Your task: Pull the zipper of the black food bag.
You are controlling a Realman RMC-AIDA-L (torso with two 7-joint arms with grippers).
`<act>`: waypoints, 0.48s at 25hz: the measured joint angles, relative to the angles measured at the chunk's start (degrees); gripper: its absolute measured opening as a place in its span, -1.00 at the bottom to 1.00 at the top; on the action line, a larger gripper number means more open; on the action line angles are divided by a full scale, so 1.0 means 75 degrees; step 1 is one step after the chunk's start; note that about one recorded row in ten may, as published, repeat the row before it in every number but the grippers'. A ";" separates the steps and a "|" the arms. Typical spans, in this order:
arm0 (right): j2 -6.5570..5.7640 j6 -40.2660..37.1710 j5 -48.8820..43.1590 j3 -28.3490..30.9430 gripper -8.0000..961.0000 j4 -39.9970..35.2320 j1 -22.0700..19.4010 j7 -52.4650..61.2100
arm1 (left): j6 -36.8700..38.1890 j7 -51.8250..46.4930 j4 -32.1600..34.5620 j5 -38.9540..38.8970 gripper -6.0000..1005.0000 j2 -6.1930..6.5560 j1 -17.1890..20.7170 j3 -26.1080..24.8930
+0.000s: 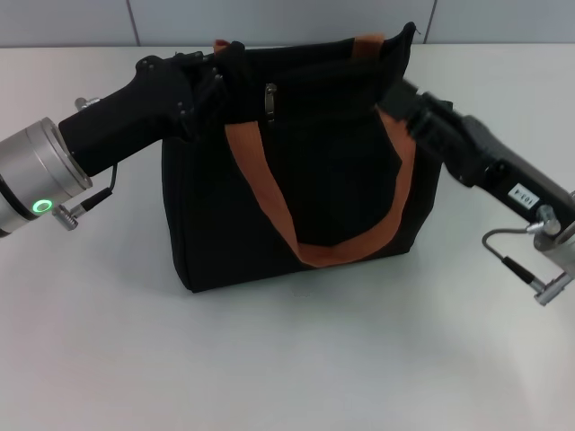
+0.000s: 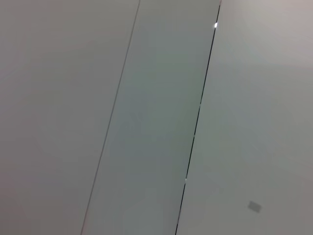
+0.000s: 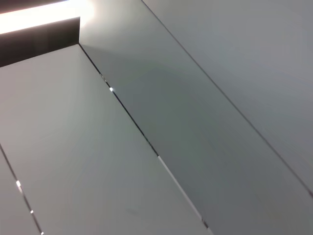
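Observation:
The black food bag (image 1: 296, 189) stands upright in the middle of the table in the head view, with an orange-brown handle (image 1: 346, 247) hanging down its front. The silver zipper pull (image 1: 270, 100) hangs at the upper edge, left of centre. My left gripper (image 1: 214, 74) is at the bag's upper left corner, against the fabric, left of the pull. My right gripper (image 1: 402, 92) is at the bag's upper right end, against the fabric by the handle's root. Both blend into the black fabric. The wrist views show neither the bag nor the grippers.
The bag stands on a white table (image 1: 287, 359) with a wall behind it. The left wrist view shows only grey panels (image 2: 156, 117). The right wrist view shows panels (image 3: 161, 147) and a bright light strip (image 3: 39, 17).

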 joint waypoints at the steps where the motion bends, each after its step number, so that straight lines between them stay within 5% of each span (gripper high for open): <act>1: 0.0005 0.0003 0.0000 0.0065 -0.03 -0.0023 0.0005 -0.0007 | 0.0008 0.0009 -0.0001 0.0000 -0.86 0.0000 -0.0009 0.0010; 12: 0.0035 0.0119 -0.0058 0.0059 -0.23 -0.0095 0.0408 -0.0293 | 0.0209 0.0067 -0.0014 -0.0204 -0.85 -0.0017 -0.0207 0.0025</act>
